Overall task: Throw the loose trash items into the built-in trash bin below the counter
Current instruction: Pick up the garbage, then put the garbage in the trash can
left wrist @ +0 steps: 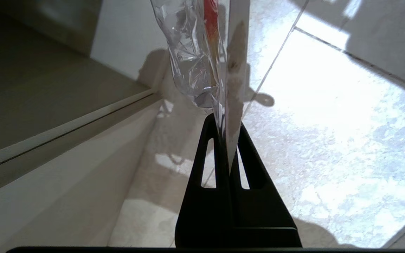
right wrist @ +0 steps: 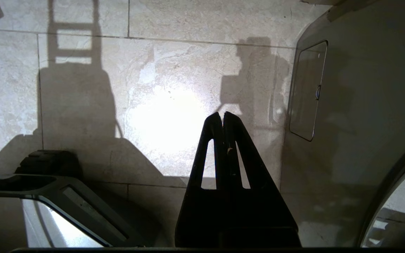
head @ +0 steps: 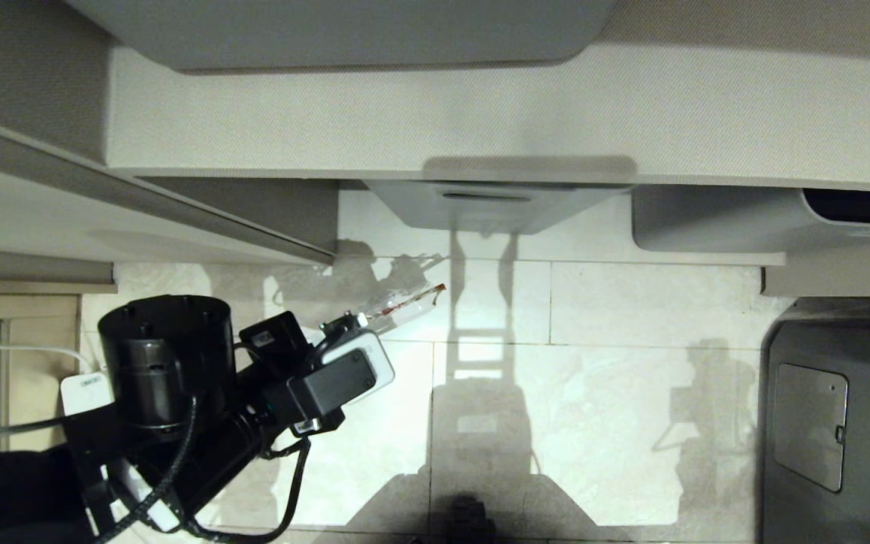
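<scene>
The left gripper (left wrist: 227, 131) is clamped on a clear wrapper (left wrist: 195, 56) with a red-and-yellow edge, holding it above the pale tiled floor (head: 616, 393) just beside the beige cabinet (left wrist: 47, 189). The right gripper (right wrist: 222, 117) hangs closed and empty over the floor.

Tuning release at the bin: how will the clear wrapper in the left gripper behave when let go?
Likely floppy: the wrapper is crumpled thin film that sticks out wrinkled past the left gripper. Probably very light, so it may flutter rather than drop straight. It might also cling to the fingers, since only a thin edge is pinched between them.
</scene>
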Motion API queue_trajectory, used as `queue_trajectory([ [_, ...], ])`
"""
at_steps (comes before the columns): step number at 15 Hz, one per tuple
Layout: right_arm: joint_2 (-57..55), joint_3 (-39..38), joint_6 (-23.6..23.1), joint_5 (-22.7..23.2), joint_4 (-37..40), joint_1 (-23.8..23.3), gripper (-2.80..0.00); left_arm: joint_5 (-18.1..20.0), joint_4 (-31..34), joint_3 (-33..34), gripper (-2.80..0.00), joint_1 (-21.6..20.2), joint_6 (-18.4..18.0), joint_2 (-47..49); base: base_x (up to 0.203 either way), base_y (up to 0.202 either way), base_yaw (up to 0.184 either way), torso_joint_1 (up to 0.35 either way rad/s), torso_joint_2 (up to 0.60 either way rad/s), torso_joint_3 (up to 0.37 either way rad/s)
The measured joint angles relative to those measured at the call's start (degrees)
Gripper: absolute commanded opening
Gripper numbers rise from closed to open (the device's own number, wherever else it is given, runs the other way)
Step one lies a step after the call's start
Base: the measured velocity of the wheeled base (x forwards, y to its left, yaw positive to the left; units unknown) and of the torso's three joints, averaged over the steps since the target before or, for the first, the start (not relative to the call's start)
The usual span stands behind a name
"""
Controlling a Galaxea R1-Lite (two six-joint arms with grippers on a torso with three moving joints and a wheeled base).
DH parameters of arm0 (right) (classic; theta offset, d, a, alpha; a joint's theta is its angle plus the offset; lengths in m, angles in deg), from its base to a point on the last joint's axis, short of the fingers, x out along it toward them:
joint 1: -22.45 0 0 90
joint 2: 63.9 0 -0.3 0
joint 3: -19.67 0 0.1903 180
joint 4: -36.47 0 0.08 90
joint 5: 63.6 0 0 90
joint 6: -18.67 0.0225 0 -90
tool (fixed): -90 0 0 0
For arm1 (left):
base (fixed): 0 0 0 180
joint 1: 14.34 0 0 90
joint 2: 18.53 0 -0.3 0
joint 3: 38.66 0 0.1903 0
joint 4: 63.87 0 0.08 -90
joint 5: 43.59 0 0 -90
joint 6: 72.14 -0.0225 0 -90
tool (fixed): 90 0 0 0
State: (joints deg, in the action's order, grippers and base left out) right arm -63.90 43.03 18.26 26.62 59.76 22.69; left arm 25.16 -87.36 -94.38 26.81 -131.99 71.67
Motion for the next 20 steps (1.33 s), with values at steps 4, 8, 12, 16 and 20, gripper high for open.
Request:
queue_trajectory([
  [4,0.0,0.0,0.0,0.0,0.0,0.0,-2.8,0.2,-0.1,-0.1,-2.8,0.5,0.3,0.8,0.0,0.0,0.0,0.0,0.0,0.0],
  [8,0.0,0.0,0.0,0.0,0.0,0.0,-2.8,0.2,0.0,-0.2,-2.8,1.2,0.4,1.6,0.0,0.0,0.0,0.002,0.0,0.027],
  [12,0.0,0.0,0.0,0.0,0.0,0.0,-2.8,0.2,-0.1,-0.7,-2.8,1.8,0.3,2.3,0.0,0.0,0.0,0.004,0.0,0.181],
  [16,0.0,0.0,0.0,0.0,0.0,0.0,-2.8,0.2,-0.1,-0.7,-2.8,1.9,0.3,2.4,0.0,0.0,0.0,0.004,0.0,0.207],
  [20,0.0,0.0,0.0,0.0,0.0,0.0,-2.8,1.5,-0.1,-0.4,-2.8,2.1,0.3,2.1,0.0,0.0,0.0,0.002,0.0,0.206],
])
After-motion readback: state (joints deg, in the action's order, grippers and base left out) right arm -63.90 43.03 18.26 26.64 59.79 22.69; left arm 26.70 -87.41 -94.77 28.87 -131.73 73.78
